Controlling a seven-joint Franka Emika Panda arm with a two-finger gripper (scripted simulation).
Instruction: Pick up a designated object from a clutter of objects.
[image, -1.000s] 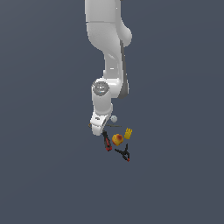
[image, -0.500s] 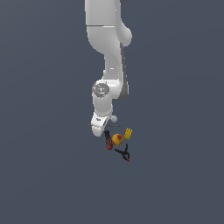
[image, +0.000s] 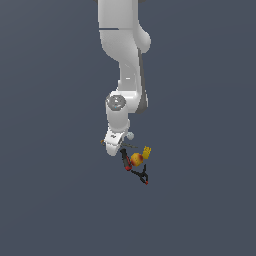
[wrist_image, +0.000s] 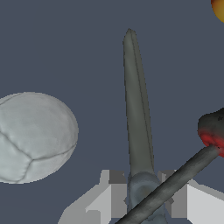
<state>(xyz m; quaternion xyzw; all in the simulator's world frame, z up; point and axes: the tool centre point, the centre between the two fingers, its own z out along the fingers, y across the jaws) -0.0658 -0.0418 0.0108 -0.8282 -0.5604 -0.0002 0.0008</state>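
The clutter lies under my hand on the dark floor. My gripper (image: 115, 148) is down over the tan-handled scissors (image: 131, 145). In the wrist view my gripper (wrist_image: 143, 186) has a finger (wrist_image: 114, 178) pressed against each side of the scissors' pivot, and the grey blade (wrist_image: 136, 109) points away from it. The white ball (wrist_image: 33, 136) sits beside the blade and also shows in the exterior view (image: 130, 135). The orange-red ball (image: 137, 159), yellow piece (image: 147, 151), black-red tool (image: 125, 161) and black clamp (image: 142, 176) lie close by.
In the wrist view a dark rod (wrist_image: 177, 181) crosses in front of one finger, the tool's red-black end (wrist_image: 213, 130) is at the edge, and a bit of the orange-red ball (wrist_image: 218, 8) shows in a corner. Flat dark floor (image: 60, 200) lies all around.
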